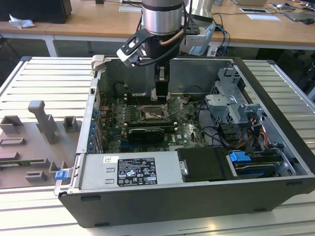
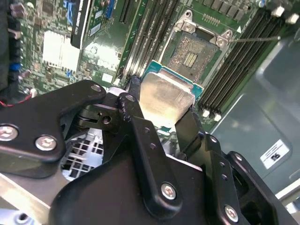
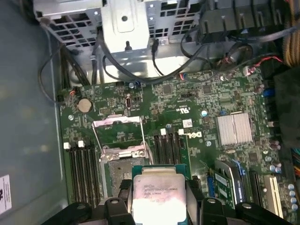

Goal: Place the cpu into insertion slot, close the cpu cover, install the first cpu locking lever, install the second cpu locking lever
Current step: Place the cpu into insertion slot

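Inside the open case (image 1: 147,209), above the green motherboard (image 3: 197,103), my gripper (image 2: 164,101) was clamped on the cpu (image 2: 166,93) by two opposite edges, holding it flat. The slot (image 3: 123,169) lay bare, just beside and below the chip, not yet squarely under it. Its cover (image 3: 117,123) stood swung back beyond the slot.

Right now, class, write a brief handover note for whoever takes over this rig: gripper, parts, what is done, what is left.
Gripper: fingers shut on the cpu, held above the motherboard, near the insertion slot.
Slot: empty, contacts showing.
The cpu cover: swung open.
Done: cpu picked up.
Left: seat the cpu in the slot, close the cover.
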Robot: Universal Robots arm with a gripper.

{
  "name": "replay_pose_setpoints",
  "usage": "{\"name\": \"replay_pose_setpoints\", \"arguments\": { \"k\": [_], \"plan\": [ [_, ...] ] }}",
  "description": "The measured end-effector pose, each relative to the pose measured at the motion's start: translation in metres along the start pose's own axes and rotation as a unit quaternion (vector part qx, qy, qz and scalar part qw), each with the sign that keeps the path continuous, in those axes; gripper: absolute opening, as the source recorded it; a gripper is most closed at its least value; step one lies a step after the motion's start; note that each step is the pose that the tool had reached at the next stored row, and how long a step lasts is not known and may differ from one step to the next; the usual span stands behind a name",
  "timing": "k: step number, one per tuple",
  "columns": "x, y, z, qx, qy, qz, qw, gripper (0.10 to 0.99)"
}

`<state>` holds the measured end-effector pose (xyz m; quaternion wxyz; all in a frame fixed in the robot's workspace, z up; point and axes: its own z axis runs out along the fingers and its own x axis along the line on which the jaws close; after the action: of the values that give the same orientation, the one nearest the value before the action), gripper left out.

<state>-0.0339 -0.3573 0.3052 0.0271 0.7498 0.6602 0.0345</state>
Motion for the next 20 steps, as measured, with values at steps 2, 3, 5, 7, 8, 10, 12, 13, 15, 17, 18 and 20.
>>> {"name": "replay_pose_setpoints", "arguments": {
  "k": [2, 3, 5, 7, 8, 10, 12, 13, 15, 17, 18, 20],
  "plan": [
    [0.0, -0.0001, 0.001, 0.0, 0.0, 0.0, 1.0, 0.541],
    [0.0, -0.0001, 0.0016, 0.0, 0.0, 0.0, 1.0, 0.541],
    [-0.0001, -0.0003, 0.0033, 0.0, 0.0, 0.0, 1.0, 0.541],
    [-0.0001, -0.0004, 0.0044, 0.0, 0.0, 0.0, 1.0, 0.541],
    [-0.0001, -0.0004, 0.0049, 0.0, 0.0001, 0.0, 1.0, 0.541],
    [-0.0002, -0.0006, 0.0066, -0.0005, 0.0001, -0.001, 1.0, 0.541],
    [-0.0003, -0.0015, 0.0083, -0.0011, 0.0002, -0.001, 1.0, 0.541],
    [-0.0004, -0.0017, 0.0092, -0.0012, 0.0003, -0.002, 1.0, 0.541],
    [-0.0004, -0.0021, 0.0122, -0.0012, 0.0004, -0.002, 1.0, 0.541],
    [-0.0005, -0.0024, 0.0144, -0.0012, 0.0004, -0.003, 1.0, 0.541],
    [-0.0005, -0.0024, 0.0152, -0.0012, 0.0004, -0.003, 1.0, 0.541],
    [-0.0005, -0.0031, 0.0219, -0.0012, 0.0007, -0.006, 1.0, 0.541]
  ]
}}
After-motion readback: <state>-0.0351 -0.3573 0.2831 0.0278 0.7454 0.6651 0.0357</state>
